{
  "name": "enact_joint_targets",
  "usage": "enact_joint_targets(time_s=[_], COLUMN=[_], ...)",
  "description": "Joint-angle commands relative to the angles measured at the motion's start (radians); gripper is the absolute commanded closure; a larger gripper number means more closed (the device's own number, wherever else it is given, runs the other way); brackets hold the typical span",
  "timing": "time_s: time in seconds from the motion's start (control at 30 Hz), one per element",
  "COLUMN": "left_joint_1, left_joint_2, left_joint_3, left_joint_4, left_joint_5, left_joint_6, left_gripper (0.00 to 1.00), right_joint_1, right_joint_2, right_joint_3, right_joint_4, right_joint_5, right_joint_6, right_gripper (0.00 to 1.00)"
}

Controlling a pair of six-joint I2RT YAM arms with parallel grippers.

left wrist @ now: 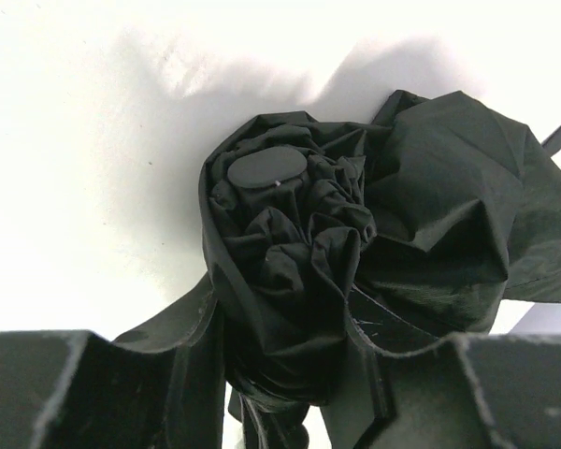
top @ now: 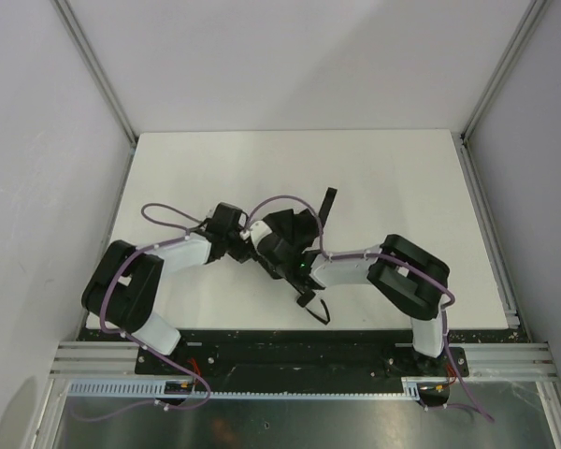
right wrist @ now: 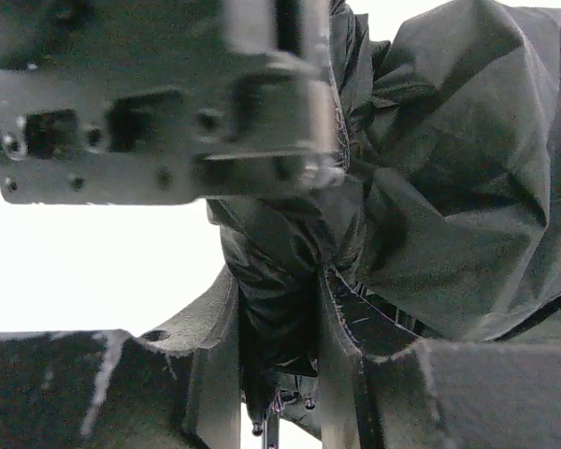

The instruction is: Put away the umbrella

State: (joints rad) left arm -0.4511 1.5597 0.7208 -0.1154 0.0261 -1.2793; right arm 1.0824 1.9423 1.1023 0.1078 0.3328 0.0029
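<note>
The umbrella (top: 294,229) is a crumpled black fabric bundle in the middle of the white table, held between both arms. In the left wrist view its folded canopy (left wrist: 290,224) shows a round flat cap (left wrist: 266,168) at the end. My left gripper (left wrist: 285,351) is shut around the gathered bundle, a finger pressed on each side. My right gripper (right wrist: 276,323) pinches a fold of the fabric (right wrist: 467,168) between narrow jaws. A closure tab (top: 329,204) sticks out toward the back. A thin black cord (top: 315,307) trails toward the near edge.
The white table (top: 402,187) has grey walls at the left, back and right, with aluminium posts (top: 491,89) in the corners. Purple cables (top: 168,220) loop over both arms. The left gripper's body (right wrist: 168,122) fills the top of the right wrist view.
</note>
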Motion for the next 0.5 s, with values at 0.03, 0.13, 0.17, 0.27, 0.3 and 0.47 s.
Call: enact_joint_targets(time_s=[0.03, 0.13, 0.17, 0.27, 0.3, 0.47], left_joint_1=[-0.015, -0.002, 0.005, 0.027, 0.035, 0.073], left_joint_2=[-0.007, -0.026, -0.035, -0.069, -0.084, -0.207], left_joint_3=[0.059, 0.087, 0.09, 0.09, 0.086, 0.014], left_joint_4=[-0.113, -0.113, -0.112, -0.11, -0.112, -0.112], left_joint_5=[-0.007, -0.012, -0.01, 0.022, 0.036, 0.062], left_joint_6=[0.109, 0.15, 0.154, 0.16, 0.161, 0.141], left_gripper=[0.54, 0.37, 0.29, 0.09, 0.05, 0.01], right_joint_1=[-0.12, -0.178, -0.195, -0.232, -0.245, -0.305], right_joint_2=[0.119, 0.135, 0.142, 0.18, 0.199, 0.269], right_joint_3=[-0.19, -0.251, -0.267, -0.313, -0.33, -0.38], right_joint_4=[0.056, 0.163, 0.197, 0.312, 0.36, 0.549], right_joint_5=[-0.499, -0.641, -0.683, -0.791, -0.825, -0.942], right_joint_6=[0.308, 0.387, 0.414, 0.504, 0.543, 0.687], right_gripper=[1.0, 1.0, 1.0, 1.0, 1.0, 1.0])
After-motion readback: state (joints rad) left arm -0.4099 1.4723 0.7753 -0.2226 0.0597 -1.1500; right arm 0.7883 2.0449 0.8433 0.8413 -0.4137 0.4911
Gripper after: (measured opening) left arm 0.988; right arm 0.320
